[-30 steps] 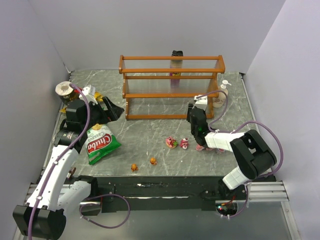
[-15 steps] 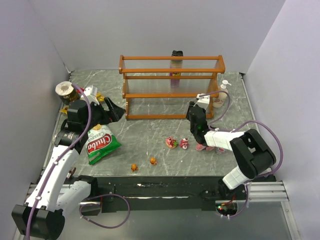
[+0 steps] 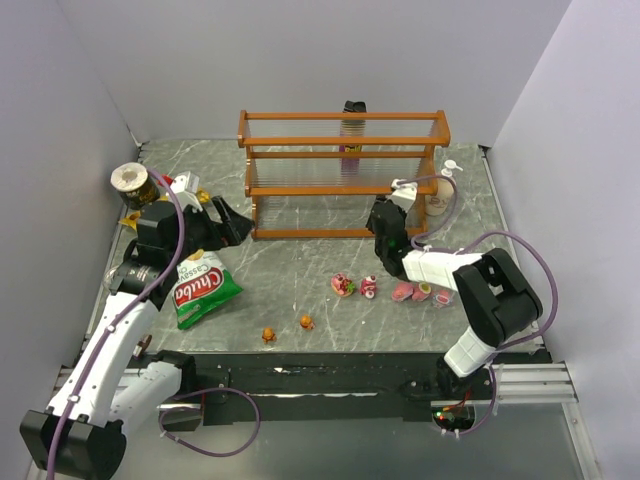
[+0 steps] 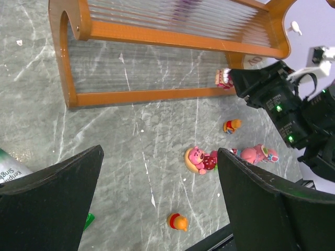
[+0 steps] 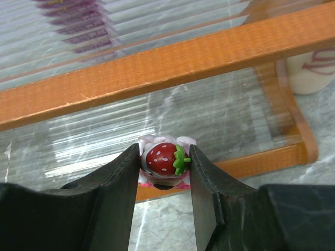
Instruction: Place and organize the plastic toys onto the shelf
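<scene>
The gray stone table (image 3: 300, 250) is the biggest thing, and the shelf (image 3: 343, 175) stands at its back, made of orange wood bars and clear slats. The left gripper (image 4: 159, 157) hangs over the left side of the table with its two black fingers spread wide and nothing between them. The right gripper (image 5: 164, 149) is close to the front of the shelf, near its right end, and its fingers pinch a small pink toy (image 5: 163, 161). Only the right wrist view shows the red strawberry with a green leaf on that toy. From the top it is too small to make out. The left wrist view shows it from the side, just beside the shelf's low bar. The top view shows the green chip bag (image 3: 200, 288) lying flat, the can (image 3: 130, 182) at the far left, and a pale bottle (image 3: 440, 192) by the shelf's right end. The pink toys (image 3: 403, 292) lie in a loose row on the table in front of the shelf, and two orange toys (image 3: 306, 321) lie nearer the arms
</scene>
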### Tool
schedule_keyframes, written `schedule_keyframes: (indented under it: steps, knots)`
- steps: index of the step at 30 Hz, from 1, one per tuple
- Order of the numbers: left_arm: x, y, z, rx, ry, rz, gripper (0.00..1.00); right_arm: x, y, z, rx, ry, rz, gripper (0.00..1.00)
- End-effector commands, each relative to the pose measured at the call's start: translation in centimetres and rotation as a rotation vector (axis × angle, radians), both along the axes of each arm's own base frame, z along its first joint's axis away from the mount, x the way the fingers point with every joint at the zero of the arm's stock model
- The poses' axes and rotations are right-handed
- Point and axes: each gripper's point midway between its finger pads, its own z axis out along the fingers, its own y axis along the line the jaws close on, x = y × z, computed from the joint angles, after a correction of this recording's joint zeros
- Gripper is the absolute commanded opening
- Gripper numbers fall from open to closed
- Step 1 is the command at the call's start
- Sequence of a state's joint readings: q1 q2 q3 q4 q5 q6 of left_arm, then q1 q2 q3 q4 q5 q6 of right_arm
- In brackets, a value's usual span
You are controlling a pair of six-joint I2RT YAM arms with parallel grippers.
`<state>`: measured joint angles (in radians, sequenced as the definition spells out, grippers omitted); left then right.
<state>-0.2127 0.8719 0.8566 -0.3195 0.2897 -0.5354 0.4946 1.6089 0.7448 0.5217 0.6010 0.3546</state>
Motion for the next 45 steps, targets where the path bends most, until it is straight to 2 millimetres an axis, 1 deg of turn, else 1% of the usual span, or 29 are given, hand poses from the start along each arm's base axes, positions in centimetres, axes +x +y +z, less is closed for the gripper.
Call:
schedule_keyframes:
  steps: [1, 3, 5, 6, 7, 8, 9, 11, 12, 13, 14, 15, 20, 25, 29, 31, 32, 34, 35, 36, 38, 39, 45]
  knots:
    - [-0.2, -0.3, 1.2, -0.009, -0.052, -0.011, 0.96, 1.3, -0.1, 1.1, 0.048, 0.007, -0.065, 0.00]
    - [-0.3, -0.5, 1.2, -0.017, -0.047, -0.019, 0.96, 1.4, -0.2, 1.4, 0.066, 0.000, -0.086, 0.00]
    - [-0.7, -0.8, 1.6, -0.027, -0.045, -0.036, 0.96, 1.5, -0.4, 1.1, 0.071, 0.002, -0.106, 0.00]
    - [-0.7, -0.9, 1.6, -0.029, -0.043, -0.040, 0.96, 1.8, -0.3, 1.4, 0.081, -0.002, -0.111, 0.00]
    - [-0.8, -1.0, 2.1, -0.034, -0.051, -0.044, 0.96, 1.9, -0.3, 1.0, 0.078, 0.012, -0.112, 0.00]
    - [-1.0, -1.1, 2.2, -0.036, -0.048, -0.056, 0.96, 2.1, -0.1, 0.9, 0.088, 0.016, -0.113, 0.00]
    - [-1.1, -1.1, 2.4, -0.036, -0.052, -0.060, 0.96, 2.5, 0.3, 1.3, 0.103, 0.013, -0.110, 0.00]
    - [-1.3, -1.1, 3.0, -0.036, -0.069, -0.064, 0.96, 2.5, 0.5, -0.1, 0.114, 0.071, -0.122, 0.00]
    - [-1.4, -1.1, 3.2, -0.035, -0.073, -0.063, 0.96, 3.1, 0.9, 0.5, 0.131, 0.071, -0.129, 0.00]
    - [-1.5, -1.1, 3.4, -0.036, -0.080, -0.063, 0.96, 3.1, 1.0, -0.1, 0.134, 0.094, -0.139, 0.00]
    - [-1.5, -1.1, 3.5, -0.034, -0.082, -0.066, 0.96, 2.7, 0.9, -1.0, 0.143, 0.136, -0.162, 0.00]
    - [-1.6, -1.2, 3.6, -0.034, -0.085, -0.069, 0.96, 3.0, 0.9, -0.6, 0.157, 0.133, -0.177, 0.00]
    - [-1.8, -1.8, 3.6, -0.050, -0.082, -0.093, 0.96, 2.4, 0.4, -1.1, 0.200, 0.146, -0.226, 0.01]
    - [-2.0, -2.2, 3.7, -0.071, -0.083, -0.111, 0.96, 1.8, -0.2, -1.7, 0.185, 0.189, -0.268, 0.04]
    - [-2.0, -2.3, 3.6, -0.079, -0.078, -0.118, 0.96, 2.3, 0.0, -1.3, 0.159, 0.191, -0.255, 0.05]
    - [-2.1, -2.4, 3.6, -0.081, -0.077, -0.122, 0.96, 2.4, -0.1, -1.5, 0.125, 0.209, -0.250, 0.07]
    - [-2.1, -2.4, 3.7, -0.081, -0.077, -0.124, 0.96, 2.7, 0.0, -1.2, 0.118, 0.205, -0.242, 0.07]
    - [-2.2, -2.4, 3.8, -0.078, -0.082, -0.122, 0.96, 3.0, 0.2, -1.2, 0.084, 0.216, -0.220, 0.08]
    - [-2.2, -2.4, 3.8, -0.076, -0.082, -0.122, 0.96, 3.4, 0.4, -0.9, 0.077, 0.212, -0.204, 0.08]
    - [-2.2, -2.4, 4.0, -0.077, -0.085, -0.122, 0.96, 3.5, 0.7, -1.2, 0.066, 0.225, -0.187, 0.09]
    - [-2.2, -2.3, 4.0, -0.075, -0.086, -0.120, 0.96, 3.9, 1.1, -0.9, 0.047, 0.229, -0.157, 0.09]
    - [-2.3, -2.3, 4.0, -0.075, -0.089, -0.121, 0.96, 4.0, 1.3, -1.2, 0.043, 0.238, -0.144, 0.10]
    - [-2.5, -2.3, 4.1, -0.074, -0.092, -0.123, 0.96, 4.7, 2.3, -1.1, -0.015, 0.259, -0.045, 0.17]
